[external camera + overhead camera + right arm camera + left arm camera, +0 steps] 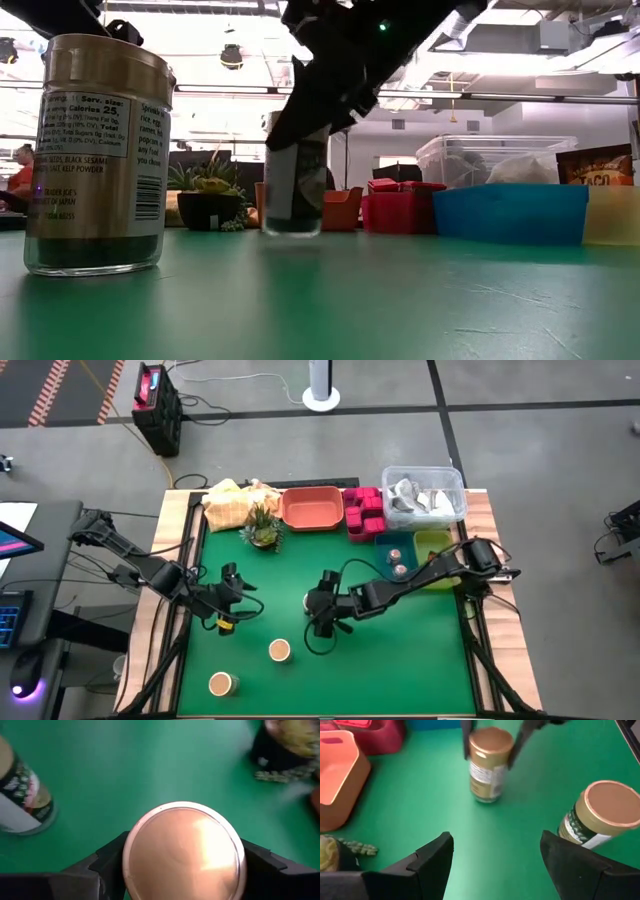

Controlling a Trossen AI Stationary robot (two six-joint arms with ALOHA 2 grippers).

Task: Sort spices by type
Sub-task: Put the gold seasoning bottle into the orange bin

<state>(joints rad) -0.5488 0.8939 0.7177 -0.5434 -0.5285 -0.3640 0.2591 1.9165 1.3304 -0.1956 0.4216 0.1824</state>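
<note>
Three tan-lidded spice jars are on or above the green mat. My right gripper point(322, 615) is shut on one of them point(489, 766) near the mat's middle. The second jar point(279, 650) and the third jar point(221, 683) stand toward the near-left corner. My left gripper point(228, 598) hangs open over the mat to the left of the held jar, touching nothing, and its fingers point(435, 857) frame bare mat. Magenta packets point(363, 510) sit at the far edge. Two tiny jars point(397, 556) rest in the blue tray. My right gripper pinches the jar between its two fingers at the lid's rim point(131, 851), one finger point(107, 860) on each side. The fingers come from above, slanting down. The jar stays upright, its base point(293, 230) lifted off the mat.
Along the far edge stand a salmon tray point(312, 508), a clear lidded box point(423, 495), a blue tray point(385, 548) and a yellow-green tray point(433, 546). A small potted plant point(263, 531) and a yellow packet point(233, 502) sit far-left. Open mat lies near-right.
</note>
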